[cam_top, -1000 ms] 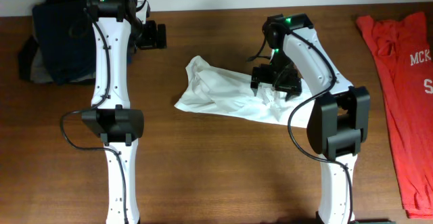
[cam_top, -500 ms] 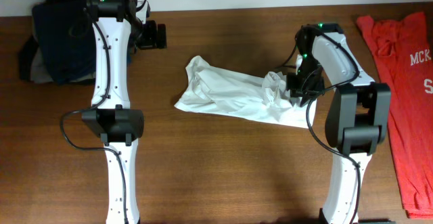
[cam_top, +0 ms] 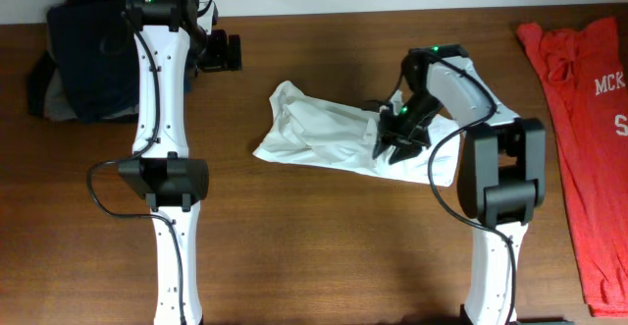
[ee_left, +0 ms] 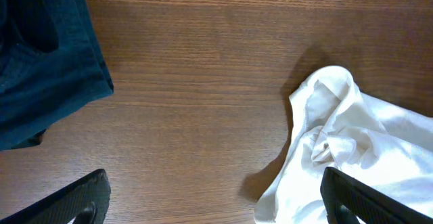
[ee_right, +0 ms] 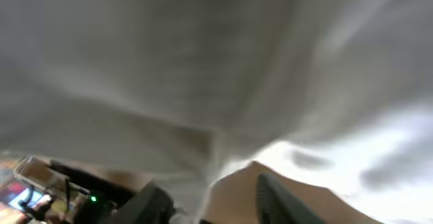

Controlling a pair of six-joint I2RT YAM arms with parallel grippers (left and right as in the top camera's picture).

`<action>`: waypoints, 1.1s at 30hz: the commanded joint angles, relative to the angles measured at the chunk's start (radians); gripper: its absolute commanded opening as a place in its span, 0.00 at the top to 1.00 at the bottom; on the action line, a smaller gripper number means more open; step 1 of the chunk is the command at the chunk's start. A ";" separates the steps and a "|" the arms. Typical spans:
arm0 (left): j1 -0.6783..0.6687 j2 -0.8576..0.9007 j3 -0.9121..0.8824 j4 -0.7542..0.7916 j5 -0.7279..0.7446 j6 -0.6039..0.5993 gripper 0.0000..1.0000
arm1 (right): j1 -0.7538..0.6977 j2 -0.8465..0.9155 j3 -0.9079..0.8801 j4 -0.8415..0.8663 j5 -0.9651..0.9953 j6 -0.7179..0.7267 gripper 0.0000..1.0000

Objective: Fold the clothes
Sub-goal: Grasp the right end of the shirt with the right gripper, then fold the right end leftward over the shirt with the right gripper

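- Far left: the pile of dark navy garments [cam_top: 74, 60] sits at the back corner of the table [cam_top: 324, 237]. Not part of the job, so just something to stay off.
- The left gripper [cam_top: 224, 52] hovers over bare wood between that pile and the shirt. On its wrist cam both fingers [ee_left: 84, 197] are spread wide with nothing between them. From there the shirt lies off to its right, near but not touching.
- Middle: the white T-shirt [cam_top: 324, 134] is a crumpled heap, nowhere near flat. Its long axis runs roughly left to right across the table, dipping toward the front at the right end. The bunched-up left end [ee_left: 331, 136] is the bit facing the left arm. Can't see the print in this mess.
- The right gripper [cam_top: 394, 138] is right on top of the shirt, a little right of its middle, so it's clearly the nearer arm. Its wrist cam is all blurry white cloth, with two dark fingers [ee_right: 281, 197] poking in at the bottom. Honestly can't tell whether they're pinched on fabric or just buried in it.
- My guess is the heap has to be stretched out along that long axis first. The right arm still has to take its end, and the left would have to come over for the other one.
- Far right: the red T-shirt [cam_top: 589, 119] lies flat, well apart from everything.
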 commanded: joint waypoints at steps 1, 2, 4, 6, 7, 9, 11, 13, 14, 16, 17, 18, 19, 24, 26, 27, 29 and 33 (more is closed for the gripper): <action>-0.003 -0.002 0.005 -0.001 0.011 0.001 0.01 | 0.017 -0.013 0.031 -0.024 -0.045 -0.007 0.53; -0.003 -0.002 0.005 -0.001 0.011 0.001 0.01 | 0.003 -0.018 0.077 -0.051 -0.028 -0.007 0.53; -0.003 -0.002 0.005 -0.001 0.011 0.001 0.01 | -0.044 -0.027 0.198 -0.074 0.077 -0.006 0.43; -0.003 -0.002 0.005 -0.001 0.011 0.001 0.01 | -0.077 -0.027 0.221 -0.042 0.089 -0.006 0.43; -0.003 -0.002 0.005 -0.001 0.011 0.002 0.01 | -0.087 -0.023 0.220 -0.025 0.127 -0.006 0.55; -0.003 -0.002 0.005 -0.001 0.011 0.002 0.01 | -0.076 -0.009 0.219 -0.013 0.248 0.024 0.83; -0.003 -0.002 0.005 -0.001 0.011 0.002 0.01 | -0.054 -0.003 0.185 0.027 0.247 0.053 0.96; -0.003 -0.002 0.005 -0.001 0.011 0.002 0.01 | -0.010 0.008 0.151 0.088 0.247 0.100 0.96; -0.003 -0.002 0.005 -0.001 0.011 0.002 0.01 | 0.016 0.018 0.146 0.115 0.247 0.109 0.96; -0.003 -0.002 0.005 -0.001 0.011 0.001 0.01 | 0.076 0.035 0.146 0.167 0.247 0.153 0.96; -0.003 -0.002 0.005 -0.001 0.011 0.002 0.01 | 0.091 0.038 0.146 0.179 0.247 0.156 0.95; -0.003 -0.002 0.005 -0.001 0.011 0.002 0.01 | 0.117 0.039 0.146 0.188 0.247 0.156 0.93; -0.003 -0.002 0.005 -0.001 0.011 0.002 0.01 | 0.131 0.039 0.146 0.189 0.247 0.156 0.93; 0.005 -0.002 0.005 -0.001 0.129 0.008 0.01 | 0.027 0.012 0.577 -0.085 0.275 0.132 0.13; 0.034 0.000 -0.002 -0.001 0.328 0.090 0.01 | -0.069 0.012 0.736 -0.155 0.277 0.132 0.01; 0.056 0.005 -0.021 -0.001 0.404 0.092 0.01 | -0.146 0.012 0.809 -0.178 0.277 0.132 0.02; 0.103 0.007 -0.120 -0.001 0.587 0.146 0.01 | -0.263 0.011 0.830 -0.186 0.277 0.132 0.01; 0.101 0.007 -0.283 0.006 0.650 0.315 0.01 | -0.432 0.012 0.829 -0.244 0.277 0.132 0.01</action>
